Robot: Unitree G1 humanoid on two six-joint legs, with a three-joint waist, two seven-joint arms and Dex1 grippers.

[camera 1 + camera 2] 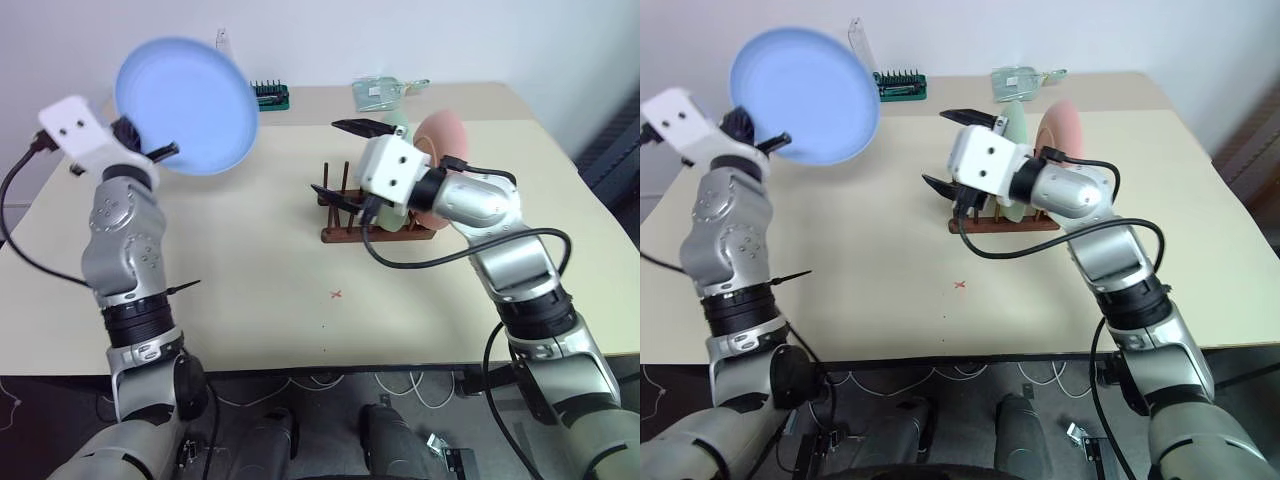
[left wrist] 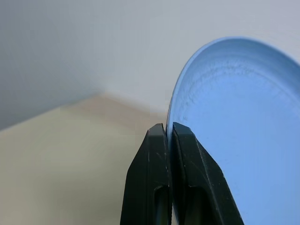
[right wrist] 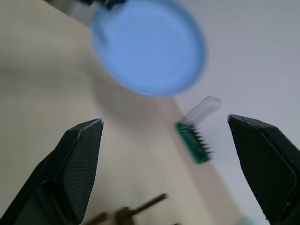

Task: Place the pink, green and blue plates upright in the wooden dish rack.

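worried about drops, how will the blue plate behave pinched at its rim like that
The blue plate looks rigid: it keeps its shape though the left claw pinches only its edge. It probably is light, held aloft that way. Its smooth matte rim in so narrow a grip could pivot or slip.

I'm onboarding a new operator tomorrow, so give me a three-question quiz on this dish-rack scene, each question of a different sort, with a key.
1. True or false: the round light blue plate lies flat on the beige table.
2. Which plates stand in the dark brown wooden dish rack? A) salmon pink plate and pale mint green plate; B) blue and pink; C) none.
3. Fill in: the left gripper is ____ on the blue plate's rim, while the right gripper by the rack is ____.

Key:
1. False; it is held up in the air.
2. A.
3. Shut; open, holding nothing.
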